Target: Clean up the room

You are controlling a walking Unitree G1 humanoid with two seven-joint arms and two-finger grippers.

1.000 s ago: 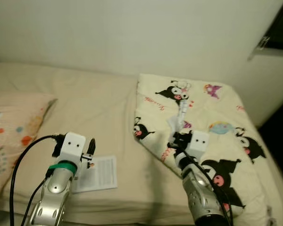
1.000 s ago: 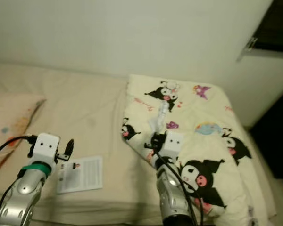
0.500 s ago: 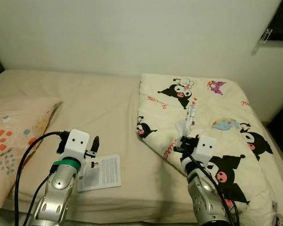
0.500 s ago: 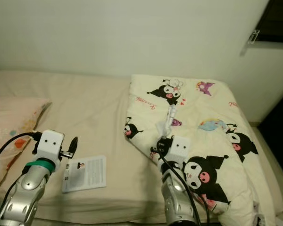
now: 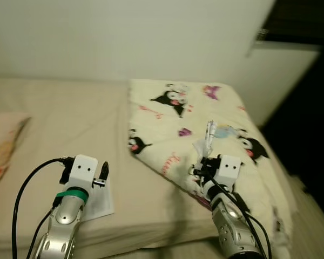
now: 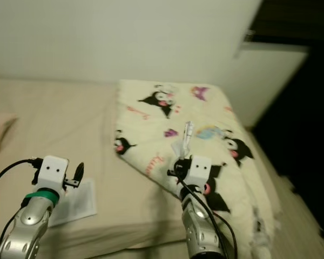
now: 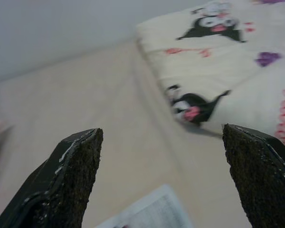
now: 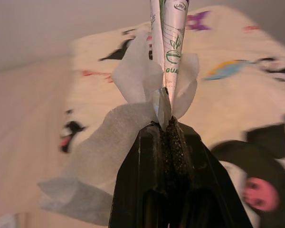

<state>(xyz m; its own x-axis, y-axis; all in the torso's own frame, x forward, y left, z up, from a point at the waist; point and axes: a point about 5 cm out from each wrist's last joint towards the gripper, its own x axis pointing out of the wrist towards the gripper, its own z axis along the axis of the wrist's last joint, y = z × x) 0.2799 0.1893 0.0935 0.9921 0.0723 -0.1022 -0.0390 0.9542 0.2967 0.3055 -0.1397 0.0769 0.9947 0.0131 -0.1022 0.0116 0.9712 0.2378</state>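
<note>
My right gripper (image 8: 165,124) is shut on a crumpled white tissue (image 8: 109,161) and a thin printed wrapper (image 8: 170,38), held up over the folded cartoon blanket (image 5: 189,118). In the left eye view the wrapper (image 5: 208,135) and tissue stick up above the right gripper (image 5: 204,156). My left gripper (image 5: 104,171) is open, its fingers (image 7: 69,180) wide apart and empty, hovering above a printed paper sheet (image 5: 97,204) on the beige bed (image 5: 59,124).
A patterned pillow (image 5: 0,145) lies at the bed's left edge. A white wall (image 5: 124,38) stands behind the bed. At the right is a large black object beyond the bed, next to the white wall.
The camera has swung to the right: the bed, pillow and blanket shifted left in view and more of the black object came in. Both arms moved too; the right gripper still holds the tissue and wrapper.
</note>
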